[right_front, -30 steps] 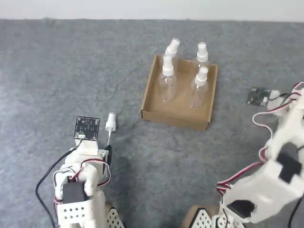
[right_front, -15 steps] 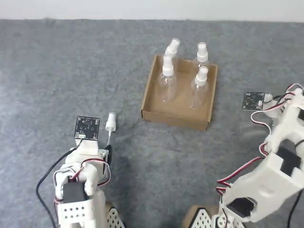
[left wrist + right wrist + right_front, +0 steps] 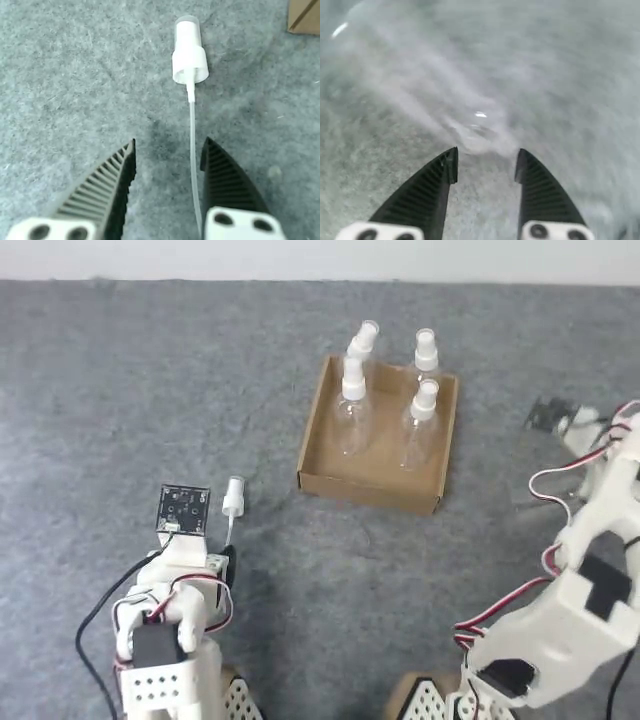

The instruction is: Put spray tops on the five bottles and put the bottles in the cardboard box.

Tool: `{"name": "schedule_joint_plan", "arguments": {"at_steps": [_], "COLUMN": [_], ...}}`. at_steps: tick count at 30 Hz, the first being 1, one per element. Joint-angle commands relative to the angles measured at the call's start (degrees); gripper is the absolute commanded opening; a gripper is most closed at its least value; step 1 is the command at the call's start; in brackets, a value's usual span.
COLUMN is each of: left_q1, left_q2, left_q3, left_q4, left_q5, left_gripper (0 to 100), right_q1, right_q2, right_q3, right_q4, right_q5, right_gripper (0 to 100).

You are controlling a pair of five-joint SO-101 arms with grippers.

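The high view looks down on a grey, carpet-like table surface [image 3: 150, 370] with two white, cable-strung robot arms at its near edge: the left arm [image 3: 170, 630] near left and the right arm [image 3: 580, 610] near right, stretched up along the right edge. Beyond them, a little right of the middle, sits a shallow brown cardboard box [image 3: 368, 492]. Four clear plastic bottles with white spray tops stand inside it. Two are in the far row, the left one [image 3: 362, 340] tilted and the right one [image 3: 426, 352] upright. The other two are in front of them, one on the left [image 3: 352, 410] and one on the right [image 3: 418, 425]. A loose white spray top with a thin clear dip tube [image 3: 233, 497] lies on the grey surface left of the box and nearer than it, just beyond the left arm's tip. In the left wrist view the left gripper [image 3: 169, 150] has its black ribbed jaws spread. The spray top's head [image 3: 189, 60] lies beyond them, and its tube runs back between the jaws, close along one; whether they touch cannot be told. In the right wrist view the right gripper [image 3: 486, 155] also has its jaws spread, holding nothing, above blurred grey surface.
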State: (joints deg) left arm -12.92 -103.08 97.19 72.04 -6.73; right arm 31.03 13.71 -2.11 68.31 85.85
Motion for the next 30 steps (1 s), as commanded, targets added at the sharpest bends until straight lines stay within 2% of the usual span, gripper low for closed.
{"name": "schedule_joint_plan", "arguments": {"at_steps": [1, 5, 11, 14, 19, 23, 30], "left_q1": [0.0, -0.1, 0.1, 0.0, -0.1, -0.1, 0.1], "left_q2": [-1.2, -1.2, -1.2, -1.2, -1.2, -1.2, -1.2], "left_q3": [-0.7, -0.7, -0.7, -0.7, -0.7, -0.7, -0.7], "left_q4": [0.3, 0.3, 0.3, 0.3, 0.3, 0.3, 0.3], "left_q5": [0.3, 0.3, 0.4, 0.4, 0.4, 0.4, 0.4], "left_gripper": [20, 20, 20, 20, 20, 20, 20], "right_q1": [-1.7, -3.6, -7.7, -8.0, -7.8, -7.6, -7.7], "right_q2": [-8.0, -10.0, -6.8, -4.5, -1.4, 0.9, 9.0], "right_q3": [-4.6, -4.6, -3.2, -3.4, -3.2, -3.1, -3.2], "right_q4": [3.9, 9.4, 19.5, 19.6, 18.9, 14.4, 5.0], "right_q5": [-20.6, -43.8, -87.4, -101.5, -111.4, -114.2, -114.2], "right_gripper": [11.3, 11.2, 11.7, 14.3, 27.6, 25.7, 23.5]}}
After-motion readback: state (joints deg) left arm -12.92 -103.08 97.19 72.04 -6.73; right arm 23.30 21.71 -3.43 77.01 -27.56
